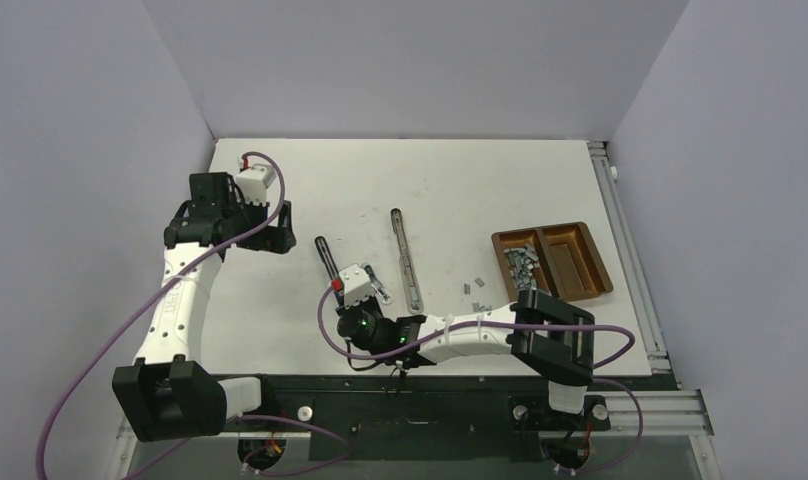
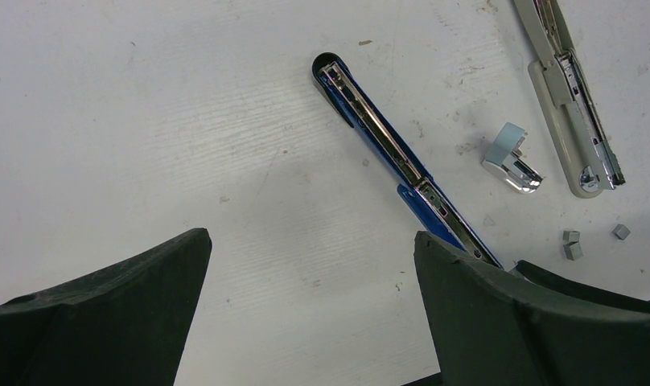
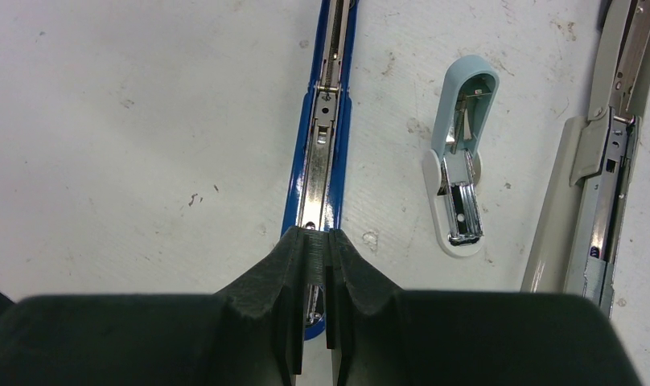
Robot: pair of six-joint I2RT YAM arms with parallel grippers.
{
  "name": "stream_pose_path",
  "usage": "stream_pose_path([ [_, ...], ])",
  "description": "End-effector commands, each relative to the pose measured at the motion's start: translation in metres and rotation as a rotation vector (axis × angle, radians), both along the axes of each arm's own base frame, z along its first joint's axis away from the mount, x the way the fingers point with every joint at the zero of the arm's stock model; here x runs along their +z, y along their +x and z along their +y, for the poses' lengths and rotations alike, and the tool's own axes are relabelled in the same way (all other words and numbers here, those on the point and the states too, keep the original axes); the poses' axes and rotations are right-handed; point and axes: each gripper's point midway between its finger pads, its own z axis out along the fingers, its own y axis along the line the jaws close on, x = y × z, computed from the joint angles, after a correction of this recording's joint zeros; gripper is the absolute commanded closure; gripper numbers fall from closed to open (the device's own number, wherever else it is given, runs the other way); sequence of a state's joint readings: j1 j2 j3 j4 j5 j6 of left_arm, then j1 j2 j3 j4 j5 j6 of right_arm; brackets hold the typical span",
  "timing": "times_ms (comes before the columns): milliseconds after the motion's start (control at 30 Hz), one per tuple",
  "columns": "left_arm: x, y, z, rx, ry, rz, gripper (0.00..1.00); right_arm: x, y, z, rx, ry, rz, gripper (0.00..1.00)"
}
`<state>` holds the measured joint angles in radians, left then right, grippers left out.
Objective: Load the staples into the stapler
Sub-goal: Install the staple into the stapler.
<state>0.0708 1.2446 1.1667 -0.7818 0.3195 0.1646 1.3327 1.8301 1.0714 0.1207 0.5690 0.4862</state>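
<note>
Three staplers lie opened flat on the white table (image 1: 460,180). The blue stapler (image 3: 326,121) is on the left, the small pale blue-green stapler (image 3: 458,161) just to its right, and the long grey stapler (image 3: 595,177) farther right.

Most of the staples (image 1: 520,262) are heaped in the left compartment of the brown wooden tray (image 1: 599,258), which sits well to the right of the staplers. A few loose strips (image 2: 572,245) lie on the table between the tray and the grey stapler.

The right gripper (image 3: 312,237) has its fingers closed on a small grey staple strip. It sits low over the near end of the blue stapler, with its tips above the exposed metal channel. The fingers hide whether they touch the stapler.

The left gripper (image 2: 310,241) has its jaws spread wide with nothing between them. It hovers above bare table to the left of the blue stapler.
</note>
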Motion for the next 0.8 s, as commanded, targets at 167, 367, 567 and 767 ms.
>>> stream_pose_path([
  [167,0.019,0.005,-0.002,-0.001,0.01,-0.07,0.04,0.006,-0.003,0.017,0.015,0.056,-0.004,0.91],
  [367,0.02,0.004,-0.002,-0.004,0.01,-0.072,0.04,0.002,-0.004,0.018,0.025,0.053,0.006,0.91],
  [567,0.02,0.003,-0.002,-0.005,0.012,-0.074,0.04,0.001,-0.004,0.019,0.028,0.051,0.008,0.91],
  [767,0.021,0.003,-0.003,-0.008,0.013,-0.078,0.04,-0.002,-0.004,0.018,0.03,0.048,0.015,0.91],
])
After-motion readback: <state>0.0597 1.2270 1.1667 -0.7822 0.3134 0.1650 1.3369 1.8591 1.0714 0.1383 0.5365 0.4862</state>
